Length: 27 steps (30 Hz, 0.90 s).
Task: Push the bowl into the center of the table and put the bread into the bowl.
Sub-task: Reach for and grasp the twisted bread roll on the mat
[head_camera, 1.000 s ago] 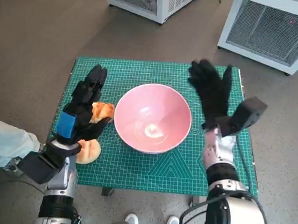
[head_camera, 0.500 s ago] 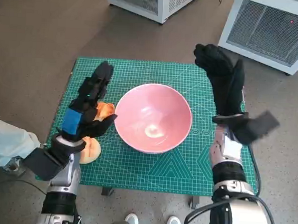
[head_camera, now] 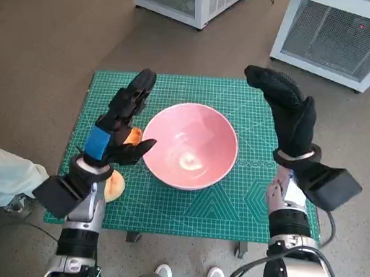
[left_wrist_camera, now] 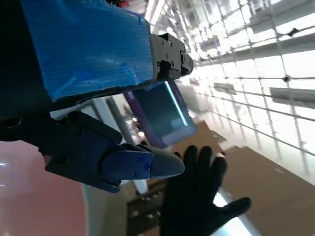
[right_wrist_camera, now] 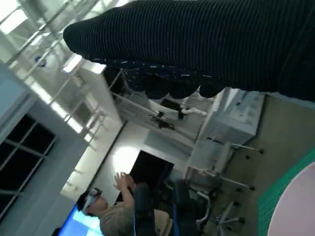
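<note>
From the head view, the round pink bowl (head_camera: 189,145) sits mid-way on the green gridded cutting mat (head_camera: 231,209); golden-brown bread rolls (head_camera: 115,183) lie just left of it. The blue-taped black left hand (head_camera: 114,132) is raised with fingers spread and empty. The black-gloved right hand (head_camera: 285,116) is raised beside the bowl, fingers apart. The left wrist view shows the right hand's glove splayed. The right wrist view shows a seated person (right_wrist_camera: 115,214).
</note>
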Available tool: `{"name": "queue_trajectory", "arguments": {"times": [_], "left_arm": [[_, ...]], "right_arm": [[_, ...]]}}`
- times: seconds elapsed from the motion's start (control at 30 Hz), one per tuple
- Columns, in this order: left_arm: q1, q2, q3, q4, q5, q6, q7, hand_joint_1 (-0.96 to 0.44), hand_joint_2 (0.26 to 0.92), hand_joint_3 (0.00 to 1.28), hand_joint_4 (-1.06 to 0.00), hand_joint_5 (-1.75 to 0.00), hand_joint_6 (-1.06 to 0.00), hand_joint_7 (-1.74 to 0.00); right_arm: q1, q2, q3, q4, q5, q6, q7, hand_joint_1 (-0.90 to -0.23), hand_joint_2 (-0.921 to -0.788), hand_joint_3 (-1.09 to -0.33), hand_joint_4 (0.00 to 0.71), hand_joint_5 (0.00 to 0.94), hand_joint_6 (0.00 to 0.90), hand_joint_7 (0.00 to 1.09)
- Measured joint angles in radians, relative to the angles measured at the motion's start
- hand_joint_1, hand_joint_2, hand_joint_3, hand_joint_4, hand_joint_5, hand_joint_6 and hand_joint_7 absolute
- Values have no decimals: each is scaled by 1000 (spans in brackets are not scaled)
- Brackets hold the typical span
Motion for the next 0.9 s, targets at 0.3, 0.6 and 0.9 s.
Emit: {"name": "queue_trajectory", "arguments": {"times": [0.3,0.6,0.9], "left_arm": [[-6,9,7,-33,-72,28,-64,-700,921,343,-103,0,-105,-150],[-21,97,44,2,6,-48,-68,-611,921,222,-99,0,-106,-162],[-23,297,70,12,298,-47,23,-483,806,10,-92,-1,-134,-138]], "right_arm": [[40,5,30,-65,32,13,11,-800,-921,-832,205,0,24,570],[43,10,47,-78,36,17,14,-798,-921,-833,202,0,14,585],[45,9,50,-78,36,18,14,-798,-921,-833,197,0,1,597]]}}
